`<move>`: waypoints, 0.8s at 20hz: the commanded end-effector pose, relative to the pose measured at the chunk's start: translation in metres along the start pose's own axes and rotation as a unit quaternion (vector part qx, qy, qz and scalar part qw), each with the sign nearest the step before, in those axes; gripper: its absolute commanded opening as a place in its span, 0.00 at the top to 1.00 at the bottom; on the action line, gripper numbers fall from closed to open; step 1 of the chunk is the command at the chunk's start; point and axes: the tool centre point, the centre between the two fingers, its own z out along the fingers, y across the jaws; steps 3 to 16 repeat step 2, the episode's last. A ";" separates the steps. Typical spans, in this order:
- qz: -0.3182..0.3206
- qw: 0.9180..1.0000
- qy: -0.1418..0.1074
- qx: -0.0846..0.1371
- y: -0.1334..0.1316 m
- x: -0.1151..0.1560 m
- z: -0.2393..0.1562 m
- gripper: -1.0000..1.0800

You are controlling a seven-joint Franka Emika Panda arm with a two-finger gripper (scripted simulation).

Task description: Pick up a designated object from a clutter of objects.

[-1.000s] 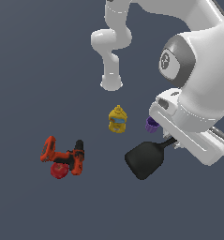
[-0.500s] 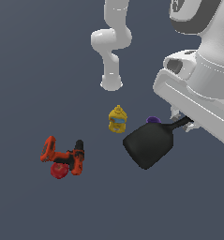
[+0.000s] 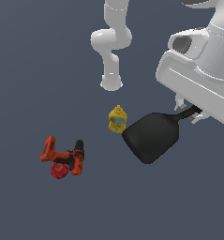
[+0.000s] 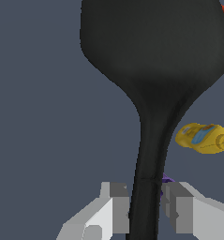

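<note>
The black spatula (image 3: 151, 136) hangs in the air, its broad blade toward the exterior view's left and its thin handle running up to my gripper (image 3: 190, 110). In the wrist view the gripper (image 4: 146, 208) is shut on the spatula's handle (image 4: 147, 183), one finger (image 4: 117, 206) on each side, and the blade (image 4: 155, 42) fills the view ahead. Of the clutter, the yellow bottle (image 3: 117, 119) stands just left of the blade in the exterior view. Only a sliver of the purple cup (image 4: 168, 178) shows behind the handle; the exterior view hides it.
The orange-and-black power drill (image 3: 65, 156) lies far off at the exterior view's left with the red ball (image 3: 59, 170) against it. The arm's white base (image 3: 111, 82) stands behind the yellow bottle (image 4: 202, 137). The floor is plain dark grey.
The spatula has risen with the gripper, its blade looming larger and now covering the purple cup in the exterior view. The bottle, drill and ball have stayed put.
</note>
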 end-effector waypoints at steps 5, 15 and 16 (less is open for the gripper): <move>0.000 1.000 0.000 0.000 -0.001 0.000 -0.002 1.00; 0.000 1.000 0.000 0.000 -0.001 0.000 -0.002 1.00; 0.000 1.000 0.000 0.000 -0.001 0.000 -0.002 1.00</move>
